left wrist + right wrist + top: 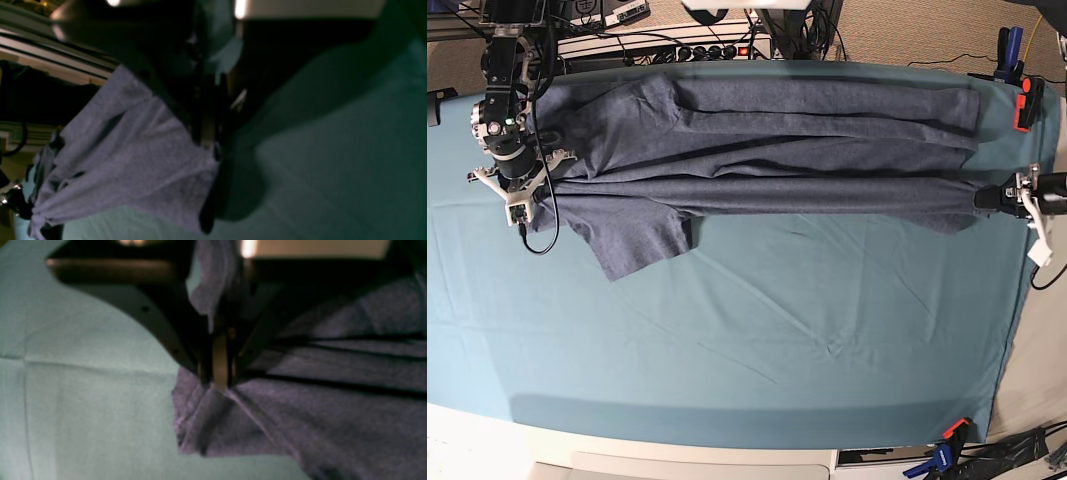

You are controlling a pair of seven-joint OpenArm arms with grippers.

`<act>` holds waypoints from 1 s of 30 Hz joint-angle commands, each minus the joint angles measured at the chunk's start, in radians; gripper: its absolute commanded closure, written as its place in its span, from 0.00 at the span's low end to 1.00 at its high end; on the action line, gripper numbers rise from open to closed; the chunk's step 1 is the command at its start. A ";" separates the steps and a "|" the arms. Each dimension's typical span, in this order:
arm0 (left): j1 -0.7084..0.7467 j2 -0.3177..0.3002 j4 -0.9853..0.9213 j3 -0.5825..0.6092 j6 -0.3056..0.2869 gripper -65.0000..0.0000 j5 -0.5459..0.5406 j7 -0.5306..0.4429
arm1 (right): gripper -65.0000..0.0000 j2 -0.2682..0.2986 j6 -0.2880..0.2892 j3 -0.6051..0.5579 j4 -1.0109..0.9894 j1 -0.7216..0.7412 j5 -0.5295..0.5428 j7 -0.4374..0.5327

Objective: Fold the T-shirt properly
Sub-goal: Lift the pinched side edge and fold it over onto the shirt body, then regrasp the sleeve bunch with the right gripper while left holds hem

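Observation:
The blue-grey T-shirt (767, 150) lies stretched in a long band across the far part of the teal table cloth (777, 330), one sleeve (642, 240) spread toward the front left. My right gripper (524, 212) is at the shirt's left end; in the right wrist view the right gripper (218, 383) is shut on a pinched fold of the T-shirt (317, 406). My left gripper (980, 199) holds the shirt's right end near the table edge. The left wrist view shows the left gripper (208, 146) shut on the T-shirt (133, 160), which hangs lifted off the cloth.
An orange clamp (1027, 100) grips the cloth at the far right edge. More clamps (947, 440) sit at the front right corner. A power strip (697, 50) and cables run behind the table's far edge.

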 commanded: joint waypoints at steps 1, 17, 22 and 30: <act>-0.016 -0.038 0.021 -0.013 0.002 1.00 -0.009 -0.007 | 1.00 0.020 -0.017 0.016 0.022 0.006 -0.004 0.003; -0.016 -0.106 0.036 -0.207 0.002 1.00 -0.009 -0.008 | 1.00 0.020 -0.008 0.016 0.035 0.006 0.015 0.020; -0.016 -0.106 0.036 -0.207 0.002 1.00 -0.009 -0.010 | 1.00 0.020 0.001 0.016 0.035 0.016 0.048 0.054; -0.013 -0.101 0.036 -0.207 0.002 1.00 -0.009 -0.009 | 1.00 0.020 0.016 0.016 0.035 0.073 0.048 0.051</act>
